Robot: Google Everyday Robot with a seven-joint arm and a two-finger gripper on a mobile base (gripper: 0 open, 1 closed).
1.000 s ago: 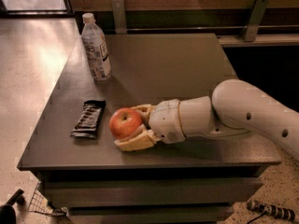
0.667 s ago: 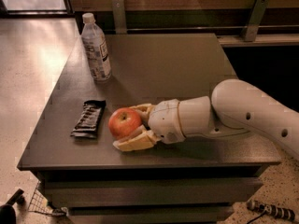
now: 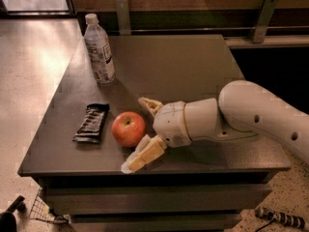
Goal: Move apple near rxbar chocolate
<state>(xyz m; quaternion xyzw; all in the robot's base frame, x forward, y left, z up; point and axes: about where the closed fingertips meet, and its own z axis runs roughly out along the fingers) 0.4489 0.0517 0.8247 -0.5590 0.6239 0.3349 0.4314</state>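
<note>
The red-orange apple point(image 3: 128, 128) sits on the dark table point(image 3: 183, 66), a short gap to the right of the black rxbar chocolate wrapper point(image 3: 91, 123), which lies flat near the table's left front. My gripper point(image 3: 135, 133) reaches in from the right with its two pale fingers spread wide. One finger point(image 3: 149, 104) stands behind the apple and the other lies in front of it, near the table's front edge. The fingers stand apart from the apple and hold nothing.
A clear plastic water bottle point(image 3: 99, 50) with a white cap stands at the table's back left. My white arm point(image 3: 260, 115) stretches over the right front corner. The floor point(image 3: 29, 81) lies to the left, and a wall rail runs behind the table.
The fingers have spread apart and let go of the apple. The apple rests on the table in about the same place beside the bar.
</note>
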